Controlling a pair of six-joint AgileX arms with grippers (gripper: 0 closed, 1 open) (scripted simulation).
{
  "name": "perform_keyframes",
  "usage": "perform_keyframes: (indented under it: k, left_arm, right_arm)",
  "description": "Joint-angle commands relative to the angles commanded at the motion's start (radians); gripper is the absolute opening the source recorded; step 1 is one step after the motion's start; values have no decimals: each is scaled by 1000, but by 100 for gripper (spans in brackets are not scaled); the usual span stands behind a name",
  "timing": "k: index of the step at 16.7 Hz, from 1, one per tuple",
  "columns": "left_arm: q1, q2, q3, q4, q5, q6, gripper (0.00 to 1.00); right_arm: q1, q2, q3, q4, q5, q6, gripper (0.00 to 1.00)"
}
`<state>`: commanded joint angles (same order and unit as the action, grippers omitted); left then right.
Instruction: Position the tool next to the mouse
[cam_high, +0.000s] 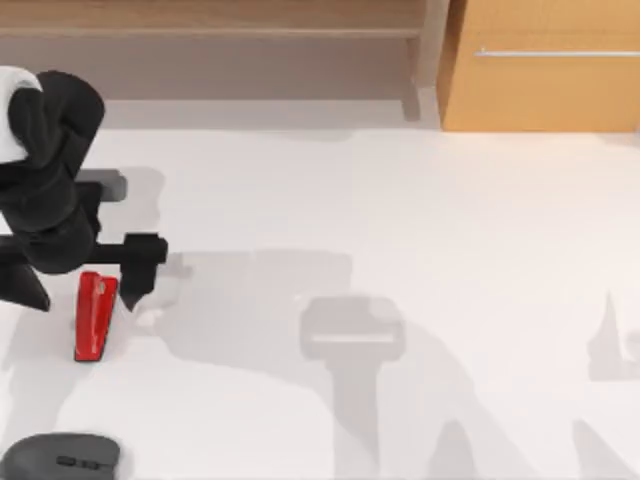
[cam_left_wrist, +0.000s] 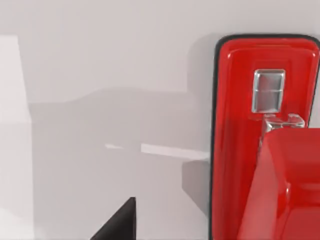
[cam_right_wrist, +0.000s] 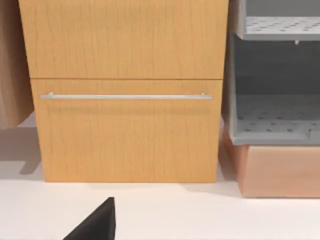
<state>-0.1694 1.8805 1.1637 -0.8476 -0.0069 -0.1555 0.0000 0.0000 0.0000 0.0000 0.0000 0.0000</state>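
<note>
The mouse (cam_high: 62, 459), dark grey and rounded, sits at the near edge of the white table (cam_high: 400, 220) in its left corner, and the tool (cam_high: 94, 315), a glossy red wedge, lies farther in on the same left side, well apart from it. The left gripper (cam_high: 112, 283) hangs at the far end of the tool, 2 black fingers showing, one on each side of it, in the top view, but whether it is spread or closed on anything I cannot tell. The left wrist view shows the tool's red top with a metal plate (cam_left_wrist: 269, 90), while the right wrist view faces a wooden drawer (cam_right_wrist: 127, 130) with 1 bar handle (cam_right_wrist: 125, 96) beside grey shelves (cam_right_wrist: 275, 75).
</note>
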Motion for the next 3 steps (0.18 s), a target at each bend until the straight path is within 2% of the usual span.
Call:
perform_keyframes:
  k: [3]
  left_arm:
    - [0,0,0,0,0,0,100]
  right_arm:
    - [0,0,0,0,0,0,100]
